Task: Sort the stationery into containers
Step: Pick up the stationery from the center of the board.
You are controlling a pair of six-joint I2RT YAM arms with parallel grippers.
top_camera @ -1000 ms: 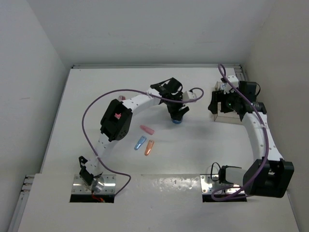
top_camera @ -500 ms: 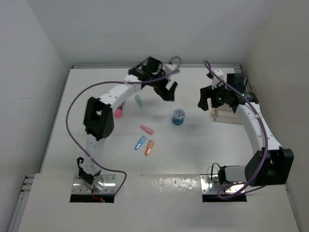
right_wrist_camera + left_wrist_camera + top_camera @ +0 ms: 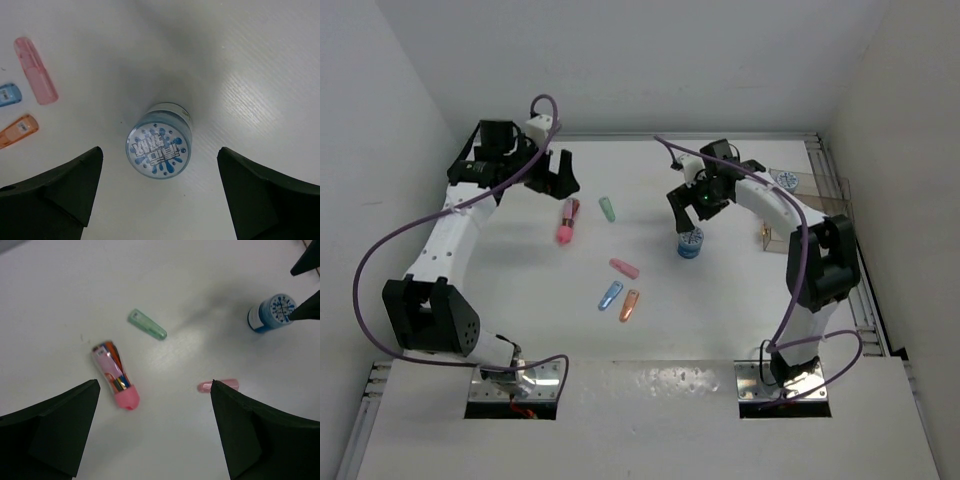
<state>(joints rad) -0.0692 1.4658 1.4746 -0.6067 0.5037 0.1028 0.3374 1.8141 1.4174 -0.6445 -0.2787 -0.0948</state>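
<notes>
Right gripper (image 3: 160, 150): fingers spread wide, nothing held. You see only its two dark wedge tips at the lower corners of its wrist view; the rest is cut off. Directly under it stands the blue roll (image 3: 690, 243), a short cylinder on end. Its white lid is printed with blue splashes, and the lettering is too blurred to read. Neither finger touches it.

Left of the roll in the top view lies the pink capsule (image 3: 624, 268), translucent with rounded ends. Nearer you from it, the blue capsule (image 3: 610, 294) and orange capsule (image 3: 630, 304) lie side by side. The right wrist view cuts both off at its edge.

Left gripper (image 3: 154, 383): released and empty, well left of the roll and farther back. In its wrist view one finger hides an end of the pink capsule. The marker stick (image 3: 114, 374) lies flat near the other fingertip. It has a rounded pink cap and a glossy multicoloured label. The green capsule (image 3: 146, 324), tapered and translucent, lies between marker and roll.

Right of the roll is the clear box (image 3: 767, 236). Its walls are nearly invisible, only brownish edges show, and the right arm crosses it. A second roll (image 3: 785, 180) shows at its far end. You cannot tell whether it sits inside.
</notes>
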